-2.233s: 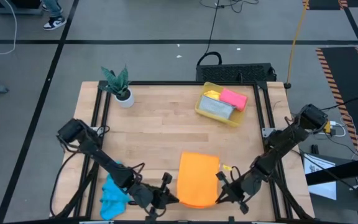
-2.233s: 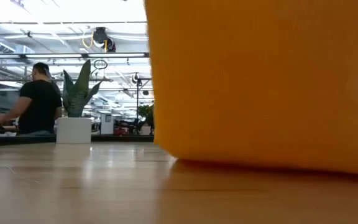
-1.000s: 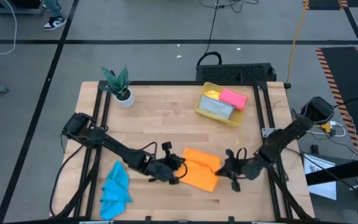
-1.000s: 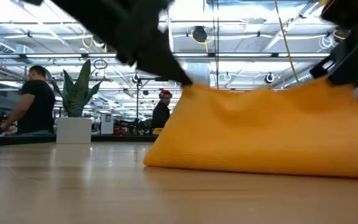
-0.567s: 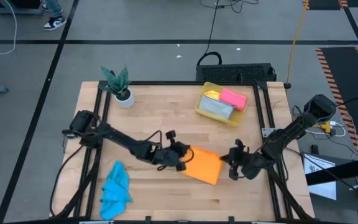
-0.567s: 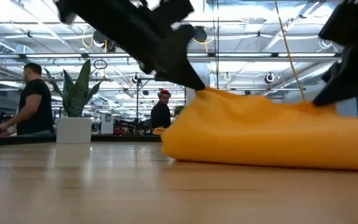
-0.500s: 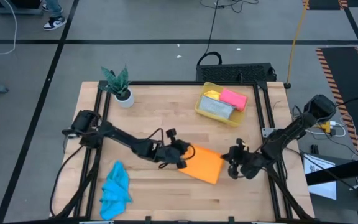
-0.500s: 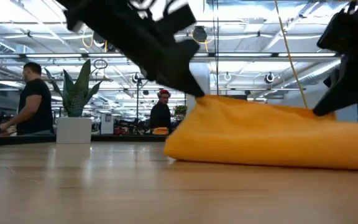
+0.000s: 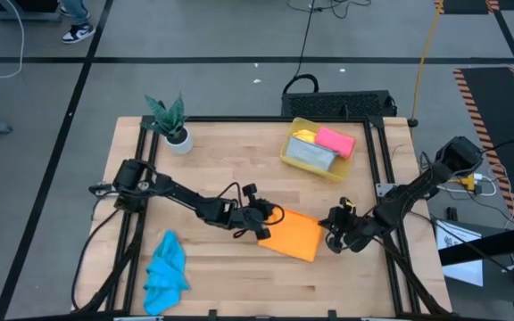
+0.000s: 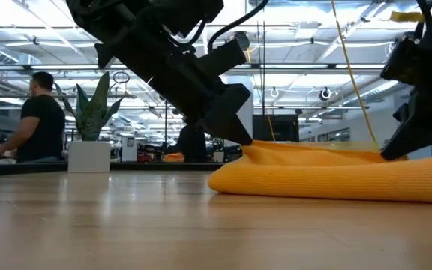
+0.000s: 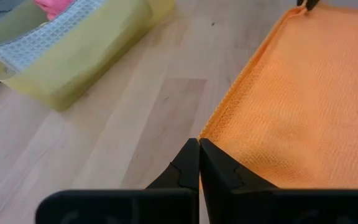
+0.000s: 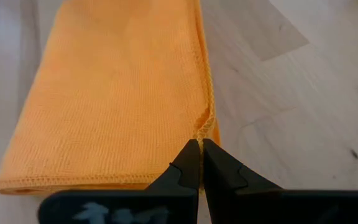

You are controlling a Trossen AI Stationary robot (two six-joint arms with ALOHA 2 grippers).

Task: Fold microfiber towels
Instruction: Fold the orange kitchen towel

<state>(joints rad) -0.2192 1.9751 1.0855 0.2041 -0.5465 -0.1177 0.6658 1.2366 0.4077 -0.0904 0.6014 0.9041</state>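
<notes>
The orange towel lies folded on the table's middle right; it also shows in the low view. My left gripper is shut on its far left corner. My right gripper is shut on its far right corner. The bright blue towel lies crumpled at the near left. The pink towel, the grey towel and the yellow towel lie in the yellow bin. My left gripper pinches the orange towel's far left corner between its two fingers, coming slanting down from the table's left. The corner lies low on the folded towel, which rests on the table. One layer or several, I cannot tell. My right gripper pinches the towel's far right corner at its stitched edge between its two fingers, coming slanting down from the table's right. The towel lies flat on the table, the edge between the two grippers nearly straight.
A potted plant stands at the far left corner. The yellow bin stands at the far right. Bare wood lies between the plant, the bin and the orange towel. People show in the room behind the table in the low view.
Both grippers have gone toward the table's far edge and down, each staying shut on a corner of the orange towel. The held edge has come down from a raised hump onto the towel's lower layer. The towel now lies flat and folded over.
</notes>
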